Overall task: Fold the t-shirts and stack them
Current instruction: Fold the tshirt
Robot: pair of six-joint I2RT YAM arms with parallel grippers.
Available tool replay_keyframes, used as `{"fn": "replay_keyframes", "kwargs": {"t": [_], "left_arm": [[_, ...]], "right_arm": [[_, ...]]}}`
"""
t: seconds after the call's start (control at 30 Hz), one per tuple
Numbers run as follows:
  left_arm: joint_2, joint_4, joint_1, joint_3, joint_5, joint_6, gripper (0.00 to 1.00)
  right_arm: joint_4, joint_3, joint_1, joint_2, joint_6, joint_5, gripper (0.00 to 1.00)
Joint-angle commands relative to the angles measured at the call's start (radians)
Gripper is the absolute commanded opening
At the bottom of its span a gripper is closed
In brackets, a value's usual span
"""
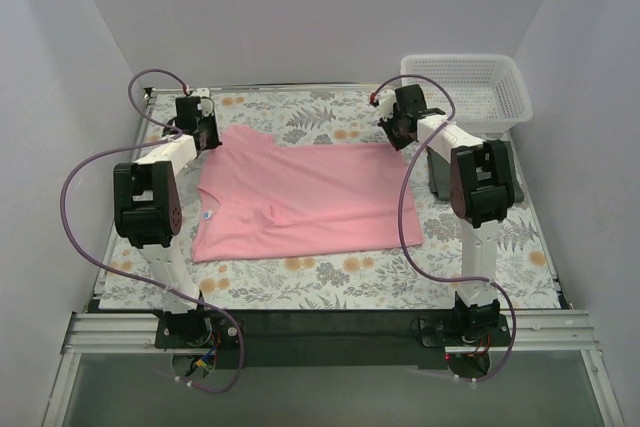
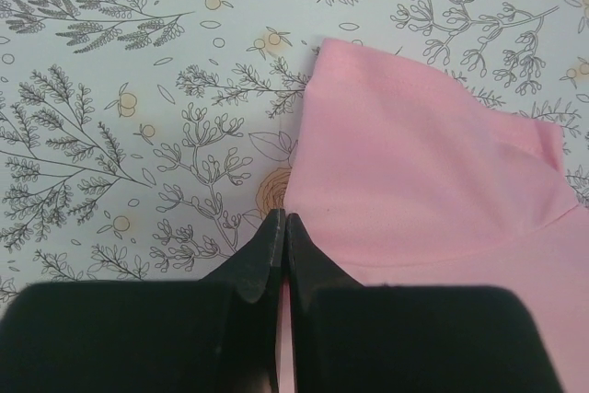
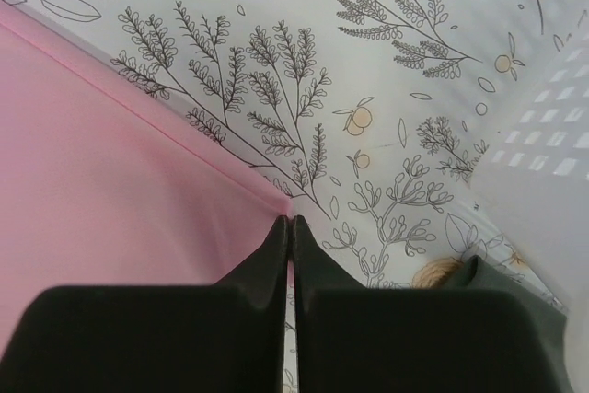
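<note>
The light pink t-shirt (image 1: 300,197) lies flat on the floral table cloth, collar toward the left. My left gripper (image 1: 207,137) is at its far left corner. In the left wrist view the jaws (image 2: 282,218) are shut on the edge of the pink cloth (image 2: 414,163). My right gripper (image 1: 396,133) is at the shirt's far right corner. In the right wrist view the jaws (image 3: 287,221) are shut at the very corner of the pink cloth (image 3: 110,154). The dark green folded t-shirt (image 1: 438,175) lies to the right, partly hidden under my right arm; an edge of it shows in the right wrist view (image 3: 502,296).
A white mesh basket (image 1: 470,87) stands at the far right corner, and its wall shows in the right wrist view (image 3: 543,154). The floral cloth (image 1: 330,282) covers the table. White walls enclose the left, back and right sides.
</note>
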Motion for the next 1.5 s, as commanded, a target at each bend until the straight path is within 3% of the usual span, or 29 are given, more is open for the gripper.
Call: {"fn": "replay_keyframes", "kwargs": {"t": [0.0, 0.57, 0.83, 1.47], "left_arm": [[-0.086, 0.000, 0.006, -0.024, -0.009, -0.008, 0.00], [-0.185, 0.008, 0.005, -0.121, -0.093, -0.051, 0.00], [-0.223, -0.004, 0.005, -0.135, -0.064, -0.064, 0.00], [-0.341, -0.179, 0.006, -0.179, -0.115, -0.193, 0.00]], "right_arm": [[-0.007, -0.020, -0.006, -0.091, 0.016, 0.002, 0.01], [0.016, -0.158, -0.039, -0.232, 0.094, 0.048, 0.01], [0.010, -0.169, -0.041, -0.283, 0.103, 0.037, 0.01], [-0.089, -0.310, -0.041, -0.404, 0.312, 0.072, 0.01]]}}
